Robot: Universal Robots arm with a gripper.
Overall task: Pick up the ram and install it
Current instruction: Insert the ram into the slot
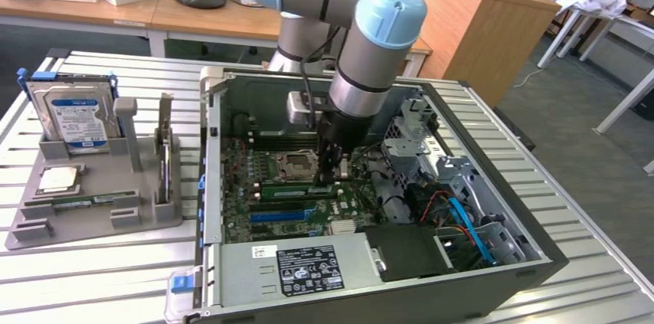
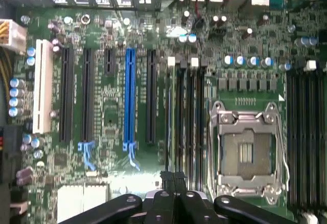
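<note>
A green ram stick (image 1: 297, 192) stands on edge in a slot of the motherboard (image 1: 268, 217) inside the open computer case, just beside the empty processor socket (image 1: 296, 163). My gripper (image 1: 329, 178) hangs straight down at the socket-side end of that stick, close above it. In the wrist view my gripper (image 2: 172, 179) is shut, its dark fingertips (image 2: 166, 179) pressed together over the row of black memory slots (image 2: 186, 116). I cannot tell whether they touch the stick. A second ram stick (image 1: 87, 201) stands on edge in the grey holder.
The grey holder (image 1: 153, 213) at the exterior view's left carries a hard drive (image 1: 73, 117) and a square processor chip (image 1: 58, 179). The case walls (image 1: 511, 186), power supply (image 1: 296, 266) and blue cables (image 1: 465, 224) crowd around the board.
</note>
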